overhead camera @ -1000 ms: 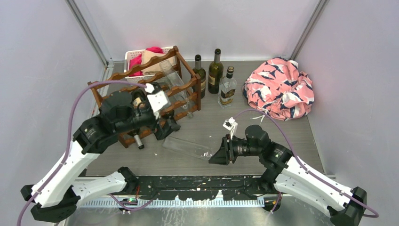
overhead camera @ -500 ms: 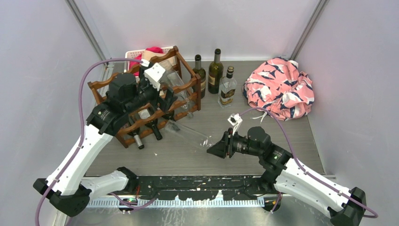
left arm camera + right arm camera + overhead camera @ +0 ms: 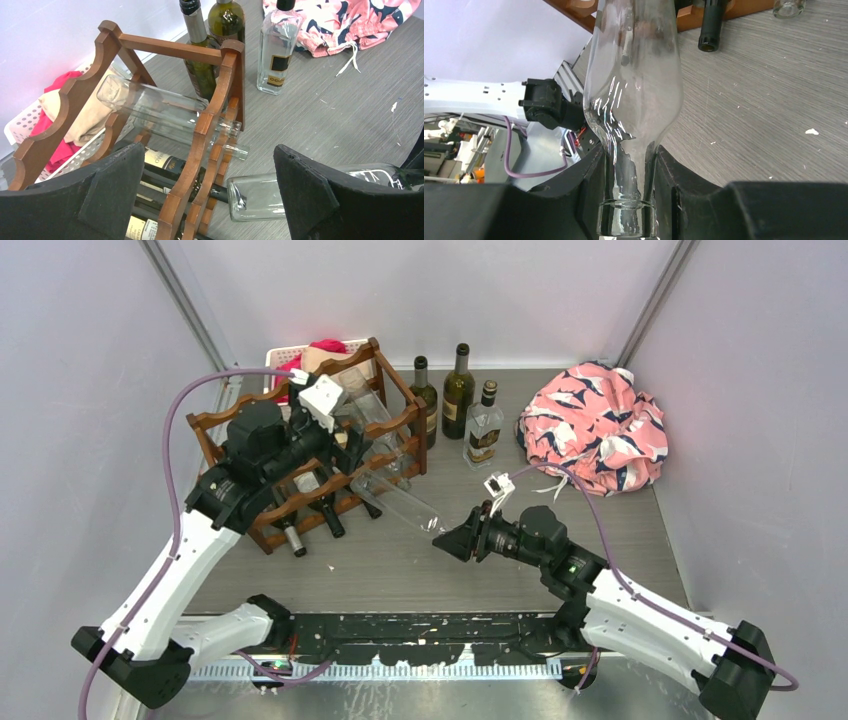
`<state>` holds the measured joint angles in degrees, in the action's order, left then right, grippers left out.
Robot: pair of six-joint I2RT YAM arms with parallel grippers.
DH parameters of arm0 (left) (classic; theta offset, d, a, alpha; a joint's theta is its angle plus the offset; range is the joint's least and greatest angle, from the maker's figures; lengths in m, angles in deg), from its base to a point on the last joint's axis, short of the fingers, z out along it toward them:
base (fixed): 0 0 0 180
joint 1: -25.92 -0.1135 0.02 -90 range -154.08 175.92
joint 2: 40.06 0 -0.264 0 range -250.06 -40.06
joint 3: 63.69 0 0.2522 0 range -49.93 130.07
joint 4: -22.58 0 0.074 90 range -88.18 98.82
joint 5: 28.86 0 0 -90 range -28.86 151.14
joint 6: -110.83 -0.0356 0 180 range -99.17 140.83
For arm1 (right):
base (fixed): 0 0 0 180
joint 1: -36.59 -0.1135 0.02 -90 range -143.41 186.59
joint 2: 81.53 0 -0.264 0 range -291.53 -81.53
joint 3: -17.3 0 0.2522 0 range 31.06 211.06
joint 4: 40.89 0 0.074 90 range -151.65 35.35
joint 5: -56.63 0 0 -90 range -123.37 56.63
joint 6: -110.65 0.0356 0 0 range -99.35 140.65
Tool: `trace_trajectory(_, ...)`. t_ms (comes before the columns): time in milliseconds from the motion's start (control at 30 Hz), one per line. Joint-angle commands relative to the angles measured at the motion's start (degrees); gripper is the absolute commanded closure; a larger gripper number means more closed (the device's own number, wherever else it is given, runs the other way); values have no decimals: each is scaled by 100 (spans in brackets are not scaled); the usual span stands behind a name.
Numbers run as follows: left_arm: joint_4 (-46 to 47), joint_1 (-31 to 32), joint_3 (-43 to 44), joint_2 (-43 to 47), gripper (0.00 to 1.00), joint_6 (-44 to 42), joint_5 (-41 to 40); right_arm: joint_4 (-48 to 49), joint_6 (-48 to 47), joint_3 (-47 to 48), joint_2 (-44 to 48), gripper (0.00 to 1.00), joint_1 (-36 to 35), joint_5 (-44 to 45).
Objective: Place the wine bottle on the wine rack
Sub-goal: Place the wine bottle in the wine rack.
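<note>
Right arm stretched low over the table, jaws clamped on the neck of the clear wine bottle, bottle's base just beside the wine rack front, left arm raised above the rack, jaws spread wide, holding nothing

Overhead plus 2 wrist views share wine bottle.

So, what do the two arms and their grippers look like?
The left arm and right arm have white shells with black joints and bases. A purple cable runs along each. The left gripper and right gripper each have two black wedge-shaped fingers.
</note>
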<state>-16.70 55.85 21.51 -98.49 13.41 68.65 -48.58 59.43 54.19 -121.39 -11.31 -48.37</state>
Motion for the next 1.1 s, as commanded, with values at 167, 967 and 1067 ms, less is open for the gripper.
trace_trajectory(167,571,-93,-96,169,0,57,4,1639,77,95,-306,99,-33,317)
trace_trajectory(967,839,-125,-501,368,0,4,47,2829,200,95,-1336,99,-86,714)
trace_trajectory(1067,863,-127,-553,376,0,4,49,3032,194,95,-1510,99,-103,790)
